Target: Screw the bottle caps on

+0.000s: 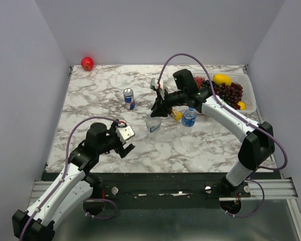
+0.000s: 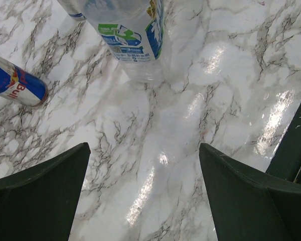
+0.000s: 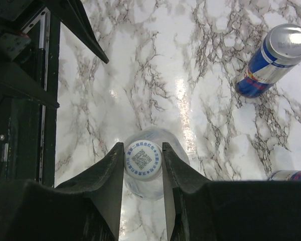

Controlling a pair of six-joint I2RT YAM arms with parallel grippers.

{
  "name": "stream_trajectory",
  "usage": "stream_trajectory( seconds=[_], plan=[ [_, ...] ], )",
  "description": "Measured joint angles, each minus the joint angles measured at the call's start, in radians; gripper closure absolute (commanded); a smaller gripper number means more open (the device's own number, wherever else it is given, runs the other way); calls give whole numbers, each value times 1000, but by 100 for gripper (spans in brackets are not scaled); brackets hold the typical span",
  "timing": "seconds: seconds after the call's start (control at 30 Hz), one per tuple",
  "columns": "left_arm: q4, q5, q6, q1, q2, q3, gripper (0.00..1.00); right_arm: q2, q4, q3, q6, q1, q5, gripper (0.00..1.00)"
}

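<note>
Item: my right jaws, clenched from above on the printed cap [image 3: 143, 159] seated atop the upright centre bottle [image 1: 153, 124] on the tabletop [image 1: 100, 95], axis vertical; my left jaws, released, nearby, empty.

Plain pale walls [image 1: 155, 30], glossy white marble table [image 1: 100, 95]

Marble table [image 1: 100, 90] on screen: a blue-and-silver can [image 1: 129, 99] upright, left of middle. The centre bottle [image 1: 153, 124] stands mid-table, a second bottle [image 1: 189, 118] close on its right. A white fruit basket [image 1: 250, 88] sits back right.
</note>
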Motion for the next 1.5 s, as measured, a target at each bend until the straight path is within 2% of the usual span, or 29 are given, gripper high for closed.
stream_trajectory(
  seconds=[0.1, 0.13, 0.33, 0.7, 0.73, 0.83, 1.07, 1.2, 1.33, 1.5],
  plan=[
    [-5, -8, -8, 6, -1, -6, 1, 18, 16, -14, 1, -13, -12, 77],
    [-5, -10, -8, 6, -1, -8, 1, 24, 21, -18, 1, -17, -13, 69],
    [-3, -11, -16, 8, 1, -23, 1, 27, 49, -40, 0, -23, -20, 52],
    [13, -11, -27, 13, 14, -31, 1, 24, 60, -77, -3, -23, -24, 43],
    [13, -10, -27, 13, 15, -31, 1, 24, 60, -77, -3, -23, -24, 26],
    [18, -10, -27, 14, 16, -31, 1, 24, 61, -76, 2, -23, -23, 1],
    [31, -10, -37, 16, 24, -31, 1, 7, 39, -12, 26, -23, -1, 1],
    [91, -56, -105, 27, 42, -29, 1, -50, 3, 74, 84, -23, 132, 1],
    [164, -194, -220, 73, 64, -14, 1, -114, -31, 171, 162, -23, 446, 0],
    [228, -460, -455, 211, 122, 88, 1, -123, -54, 238, 177, -39, 841, 1]
  ],
)
